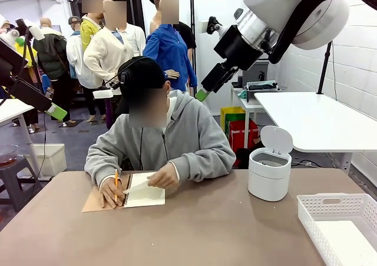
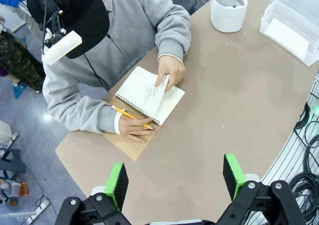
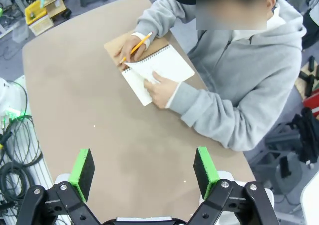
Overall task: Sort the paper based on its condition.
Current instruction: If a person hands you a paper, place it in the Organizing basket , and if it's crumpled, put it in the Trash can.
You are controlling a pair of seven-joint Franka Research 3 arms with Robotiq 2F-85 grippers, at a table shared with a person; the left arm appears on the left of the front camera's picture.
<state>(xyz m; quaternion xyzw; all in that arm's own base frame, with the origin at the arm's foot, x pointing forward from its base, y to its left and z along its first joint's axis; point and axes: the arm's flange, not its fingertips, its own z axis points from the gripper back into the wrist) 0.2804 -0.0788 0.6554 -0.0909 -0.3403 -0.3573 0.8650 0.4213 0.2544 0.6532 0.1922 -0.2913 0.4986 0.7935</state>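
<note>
Notebook (image 1: 141,190) on table (image 1: 206,233) before person (image 1: 177,142), bin (image 1: 269,173) to its right, paper (image 2: 286,35) in basket (image 1: 310,219) farther right

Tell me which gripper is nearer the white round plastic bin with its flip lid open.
Right, probably. The right gripper hangs high, above and to the left of the white round bin; the left gripper is raised much farther off to the bin's left.

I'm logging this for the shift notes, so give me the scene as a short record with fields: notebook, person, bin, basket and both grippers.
notebook: open, on the far side of the table
person: seated, one hand lifting a page, the other holding a pencil
bin: white, lid up
basket: white, flat sheet inside
left gripper: jaws open, empty
right gripper: jaws open, empty
</note>
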